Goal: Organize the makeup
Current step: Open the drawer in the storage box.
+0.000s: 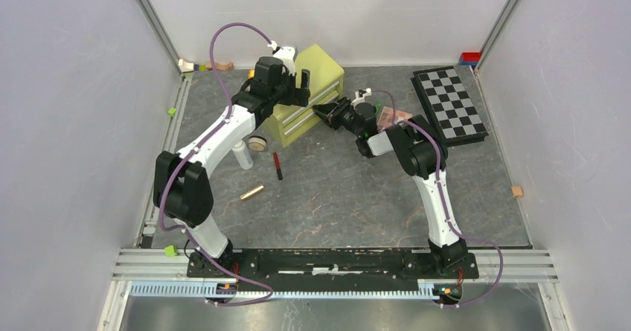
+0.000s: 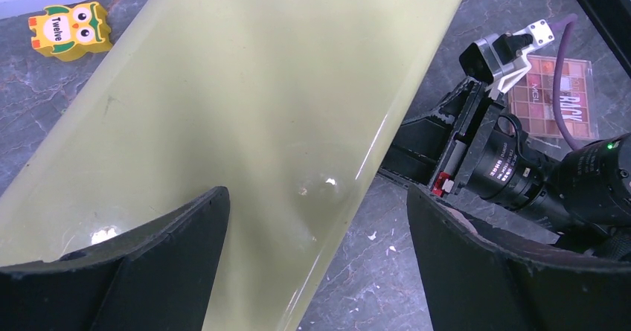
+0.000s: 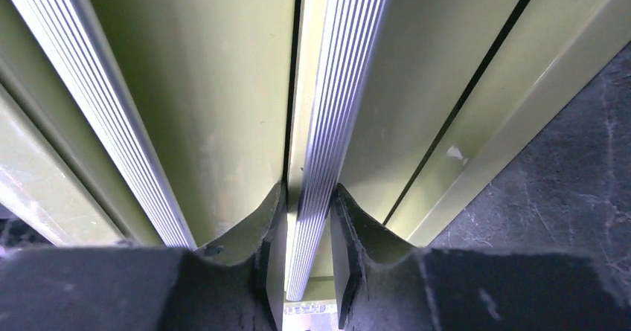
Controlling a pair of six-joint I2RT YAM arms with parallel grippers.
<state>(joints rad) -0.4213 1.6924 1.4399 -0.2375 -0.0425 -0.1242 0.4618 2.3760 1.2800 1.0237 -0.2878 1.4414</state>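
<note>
- Makeup sits left of the desk's middle: white bottle (image 1: 242, 155), tan compact (image 1: 258, 143), red-black pencil (image 1: 277, 165), rose-gold tube (image 1: 252, 192).
- Palette (image 2: 536, 108) lies near the far edge.
- Right jaws clamp the green drawer box's (image 1: 320, 67) ribbed handle (image 3: 330, 123); left jaws hang spread over its top.

The left arm (image 1: 223, 126) is covering the near-left part of the green drawer box (image 1: 324, 67). The right arm (image 1: 439, 190) is hiding a small part of the eyeshadow palette (image 1: 398, 115). In the left wrist view, a purple cable (image 2: 556, 85) is crossing the palette, the box is running off the top and bottom edges, and the bottom edge is cutting off the left tool (image 2: 316, 193). In the right wrist view, the right tool (image 3: 309, 197) is pinching the ridged handle (image 3: 327, 85) and leaving its lower end visible. The objects in the far-left corner (image 1: 201, 65) are showing too small to name.
</note>
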